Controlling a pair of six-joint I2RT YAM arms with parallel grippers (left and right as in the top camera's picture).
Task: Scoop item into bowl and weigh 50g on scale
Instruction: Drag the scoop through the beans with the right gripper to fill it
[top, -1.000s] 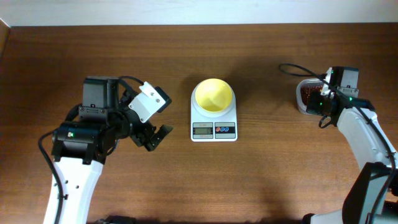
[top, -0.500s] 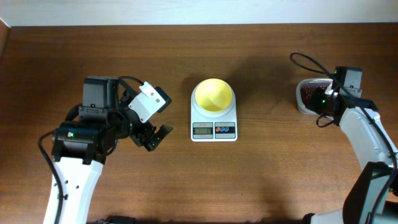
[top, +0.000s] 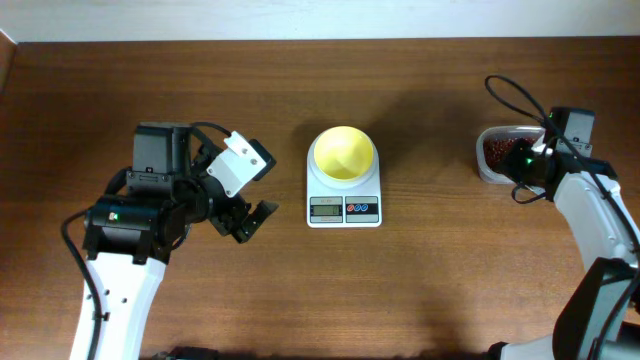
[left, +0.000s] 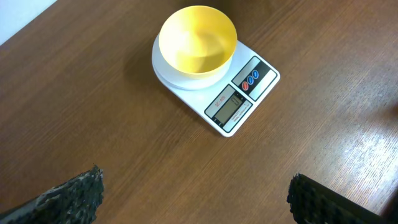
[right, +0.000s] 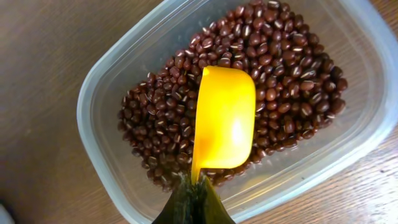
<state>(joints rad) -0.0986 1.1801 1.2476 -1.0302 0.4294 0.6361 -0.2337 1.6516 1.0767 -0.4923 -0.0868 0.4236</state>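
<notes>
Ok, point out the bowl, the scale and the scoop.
bowl (top: 343, 155), overhead view, its empty inner wall.
scale (top: 345, 209), overhead view, front panel between display and buttons.
scoop (right: 225, 118), right wrist view, middle of its yellow head.

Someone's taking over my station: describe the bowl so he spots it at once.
At the centre of the wooden table sits the white digital scale; the bowl stands on its platform, behind the display. It is round, pale yellow and empty, unlike the clear tub of beans far right.
</notes>
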